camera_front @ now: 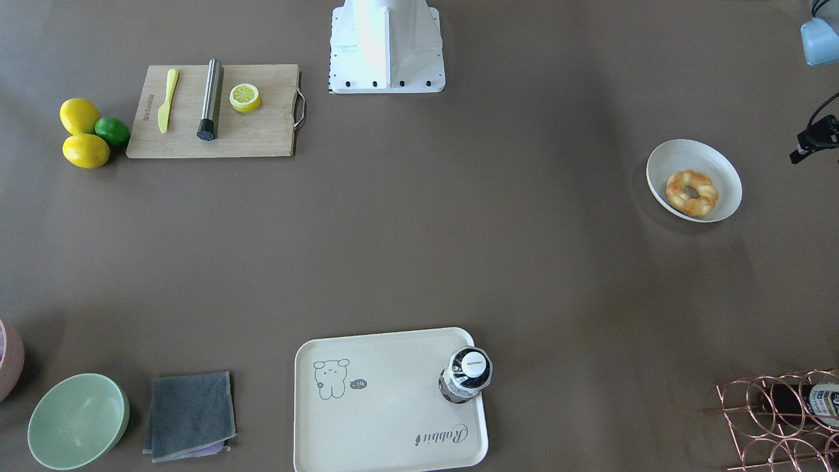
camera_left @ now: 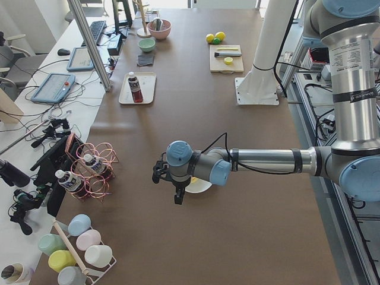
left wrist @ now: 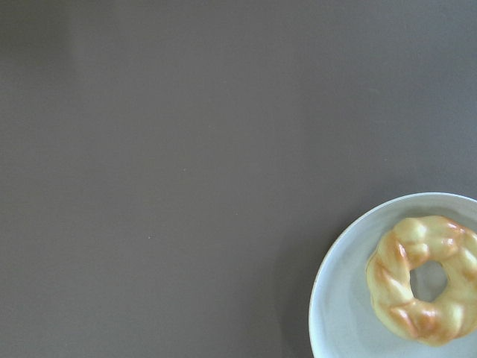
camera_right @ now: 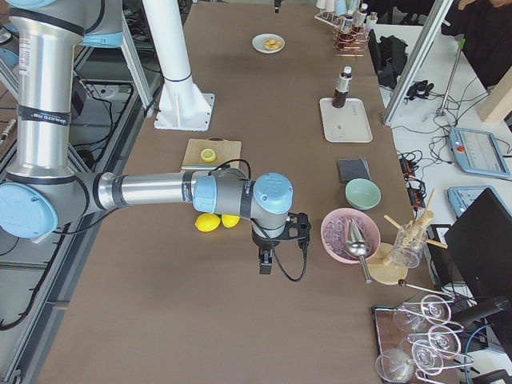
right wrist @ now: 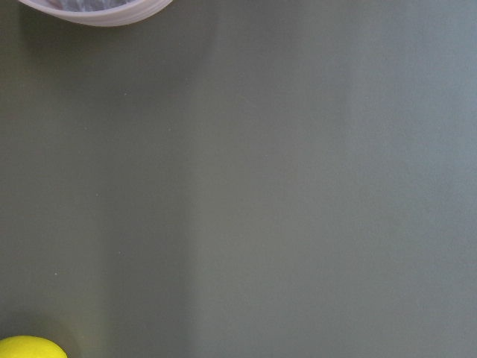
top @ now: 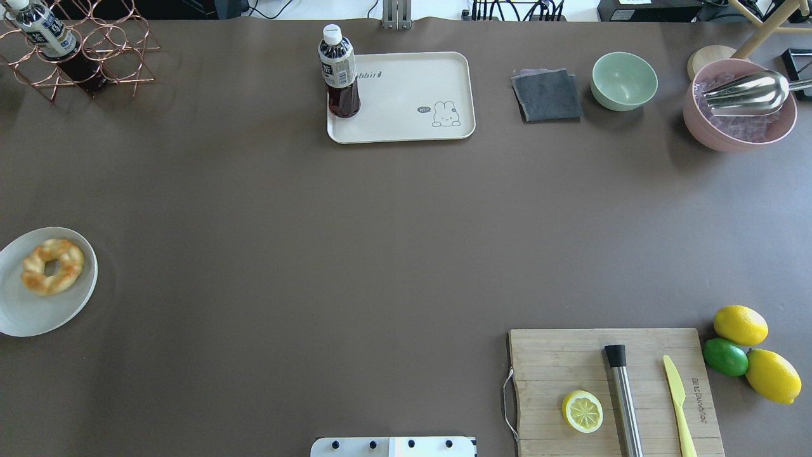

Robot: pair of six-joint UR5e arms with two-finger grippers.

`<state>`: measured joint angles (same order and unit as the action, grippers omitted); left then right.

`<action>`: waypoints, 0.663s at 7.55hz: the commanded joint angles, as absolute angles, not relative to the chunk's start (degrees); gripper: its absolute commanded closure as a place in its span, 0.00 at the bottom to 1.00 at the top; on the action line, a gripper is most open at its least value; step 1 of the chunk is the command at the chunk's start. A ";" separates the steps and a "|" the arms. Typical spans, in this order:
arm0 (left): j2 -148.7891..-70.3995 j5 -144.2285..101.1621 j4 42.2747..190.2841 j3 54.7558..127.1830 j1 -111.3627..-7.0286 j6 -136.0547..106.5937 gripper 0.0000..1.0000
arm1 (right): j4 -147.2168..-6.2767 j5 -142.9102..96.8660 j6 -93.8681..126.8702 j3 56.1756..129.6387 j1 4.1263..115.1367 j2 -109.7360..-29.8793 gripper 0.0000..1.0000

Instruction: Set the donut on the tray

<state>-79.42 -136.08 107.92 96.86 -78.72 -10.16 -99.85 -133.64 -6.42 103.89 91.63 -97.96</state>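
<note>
On the robot's left side of the table, the left gripper (camera_left: 177, 197) hangs above the surface just beside the white plate (top: 25, 317). Its jaw opening cannot be determined. The right gripper (camera_right: 265, 262) hangs over bare table between the whole lemons (camera_right: 212, 222) and the pink bowl (camera_right: 350, 234). Its jaw opening cannot be determined either.

Nearest the base, on the right, the wooden cutting board (top: 552, 362) carries a lemon half (top: 582, 411), a metal cylinder (top: 623, 400) and a yellow knife (top: 677, 397). A printed mark runs along the board beside the knife and is too small to read.

Farther out on the left, the donut (top: 52, 266) lies flat on the plate, off centre, well apart from the tray (top: 406, 82).

The tray lies at the far edge. It reads "Rabbit" in script and shows a rabbit drawing with a small speech bubble. An upright bottle (top: 339, 73) stands on the tray's left part; its label print is not legible.
</note>
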 commanded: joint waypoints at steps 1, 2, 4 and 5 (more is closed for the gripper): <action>-79.71 -136.41 126.13 84.79 -74.19 -15.10 0.02 | -99.93 -133.94 -6.33 104.06 91.58 -98.00 0.00; -79.89 -136.41 134.22 80.72 -71.83 -19.38 0.02 | -99.93 -134.03 -6.33 103.98 91.58 -98.00 0.00; -79.89 -136.06 144.02 80.25 -66.55 -31.77 0.02 | -99.93 -134.12 -6.33 103.89 91.58 -98.00 0.00; -79.37 -137.19 144.66 81.11 -66.79 -31.99 0.02 | -99.93 -134.12 -6.33 103.71 91.58 -98.00 0.00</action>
